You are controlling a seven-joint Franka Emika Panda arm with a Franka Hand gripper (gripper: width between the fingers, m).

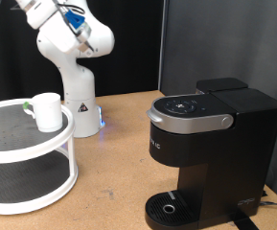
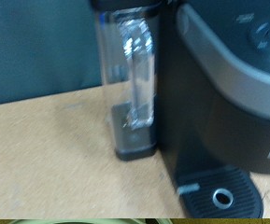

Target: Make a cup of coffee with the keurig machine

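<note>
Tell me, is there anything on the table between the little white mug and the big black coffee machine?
In the exterior view, only bare wooden table separates the small white mug on its round white shelf from the black coffee machine.

A tan wooden table (image 1: 119, 144) is seen carrying three things — a white two-tier round rack (image 1: 23, 158) at the exterior view's left, the white robot arm base (image 1: 80, 105) behind it, and the keurig machine (image 1: 210, 158) at the right, lid shut. The water tank (image 2: 130, 84) is seated beside the machine.
</note>
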